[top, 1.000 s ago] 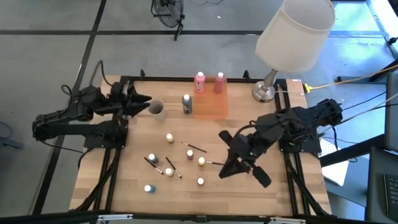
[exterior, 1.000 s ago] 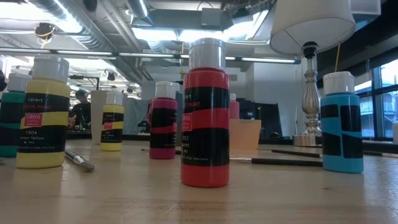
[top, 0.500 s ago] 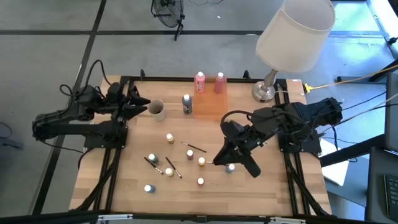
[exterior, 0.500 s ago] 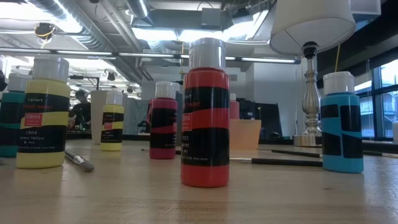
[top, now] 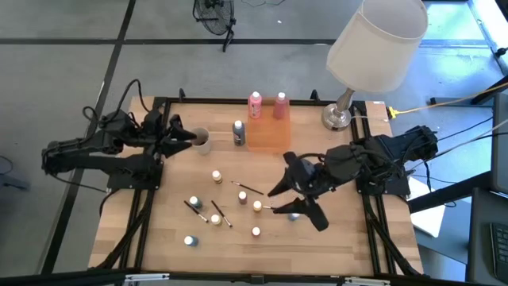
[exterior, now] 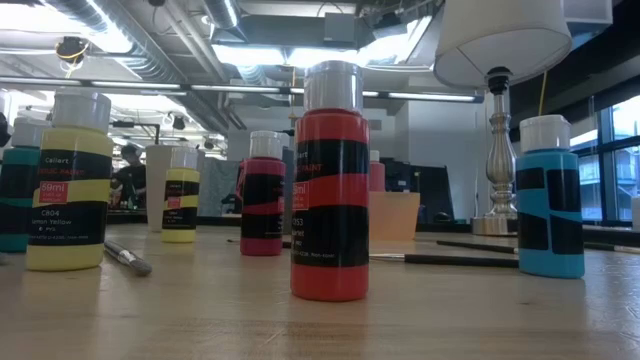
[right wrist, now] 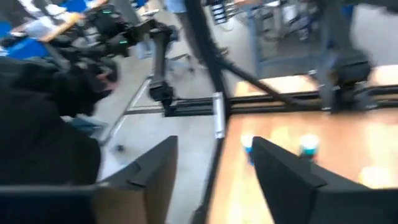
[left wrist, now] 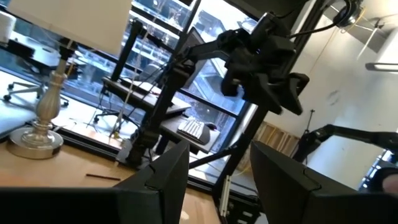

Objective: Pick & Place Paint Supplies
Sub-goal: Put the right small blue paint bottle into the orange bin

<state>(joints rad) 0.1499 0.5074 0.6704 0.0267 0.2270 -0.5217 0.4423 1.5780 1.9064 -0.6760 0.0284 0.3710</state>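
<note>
Several tiny paint bottles (top: 216, 175) and thin dark brushes (top: 248, 187) lie spread over the wooden table (top: 349, 246). Two pink bottles (top: 255, 104) and a dark bottle (top: 238, 133) stand by an orange bin (top: 268, 133) at the far edge. My right gripper (top: 295, 200) hangs open, high above a blue bottle (top: 294, 214); nothing shows between its fingers (right wrist: 149, 180) in the right wrist view. My left gripper (top: 189, 137) is open and held level beside a small cup (top: 202, 141), its fingers (left wrist: 165, 180) holding nothing. In the low view, the red (exterior: 330, 190), yellow (exterior: 68, 185) and blue (exterior: 550, 200) bottles stand upright.
A big white-shaded lamp (top: 377, 44) with a metal base (top: 337, 117) stands at the far right corner. Black frame rails (top: 238, 102) run along the table's edges. Bare wood lies at the near right (top: 349, 246) and in front of the left arm.
My right gripper has opened and swung its fingers from the near side toward the table's middle, without leaving its place. The blue bottle that it covered now shows beneath it, standing still. My left gripper has turned a little toward the cup.
</note>
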